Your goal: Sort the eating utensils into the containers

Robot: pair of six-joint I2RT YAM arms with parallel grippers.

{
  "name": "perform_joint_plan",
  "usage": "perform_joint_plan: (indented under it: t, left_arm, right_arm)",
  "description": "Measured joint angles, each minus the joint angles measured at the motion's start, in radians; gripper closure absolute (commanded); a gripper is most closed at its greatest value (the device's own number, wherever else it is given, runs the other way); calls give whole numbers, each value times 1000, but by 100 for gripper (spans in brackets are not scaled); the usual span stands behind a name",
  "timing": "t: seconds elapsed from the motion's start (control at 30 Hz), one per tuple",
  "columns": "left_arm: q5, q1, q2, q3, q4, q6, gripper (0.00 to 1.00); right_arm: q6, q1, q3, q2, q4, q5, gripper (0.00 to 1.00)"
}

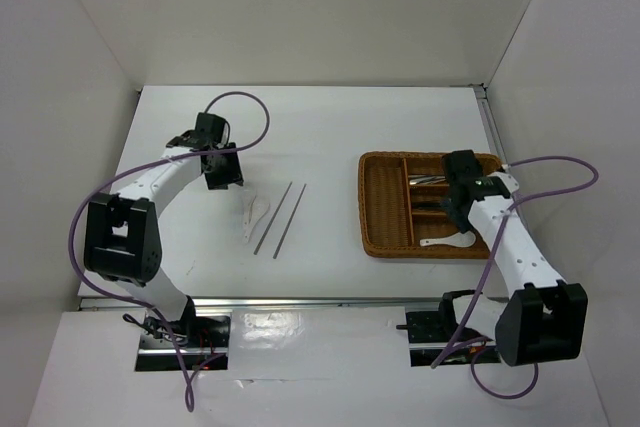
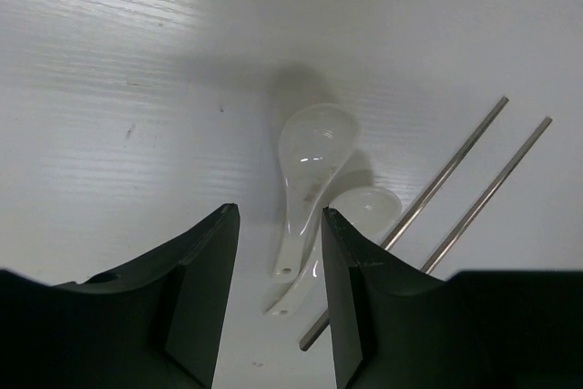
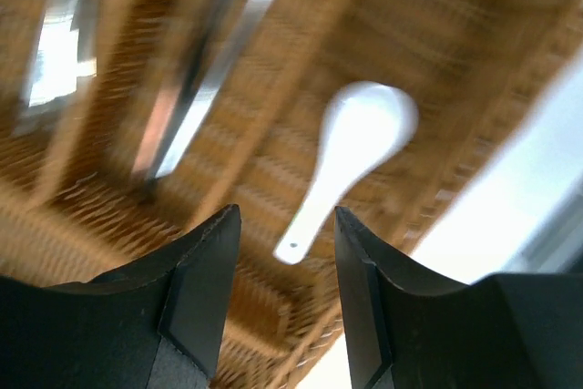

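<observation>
Two white spoons (image 2: 308, 184) lie overlapping on the table, also seen from above (image 1: 254, 215). Two thin metal chopsticks (image 2: 455, 190) lie just right of them (image 1: 281, 219). My left gripper (image 2: 279, 261) is open and empty, hovering near the spoon bowls. The brown wicker tray (image 1: 382, 209) sits at the right, holding a white spoon (image 3: 351, 157) in its near slot (image 1: 447, 242) and metal forks (image 3: 196, 102) in other slots. My right gripper (image 3: 282, 261) is open and empty above the tray (image 1: 458, 187).
White walls enclose the table on three sides. A purple cable loops from each arm. A metal rail (image 1: 300, 304) runs along the near table edge.
</observation>
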Motion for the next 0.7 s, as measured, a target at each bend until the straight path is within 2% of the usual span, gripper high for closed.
perform_joint_plan:
  t: [0.17, 0.33, 0.7]
  left_arm:
    - [0, 14, 12, -19, 29, -7, 48]
    - [10, 13, 47, -27, 85, -5, 49]
    - [40, 13, 121, -44, 161, 0, 52]
  right_arm:
    - [-125, 0, 4, -70, 157, -113, 47]
    - [-185, 0, 4, -75, 274, -212, 47]
    - [-225, 0, 0, -58, 352, -285, 47]
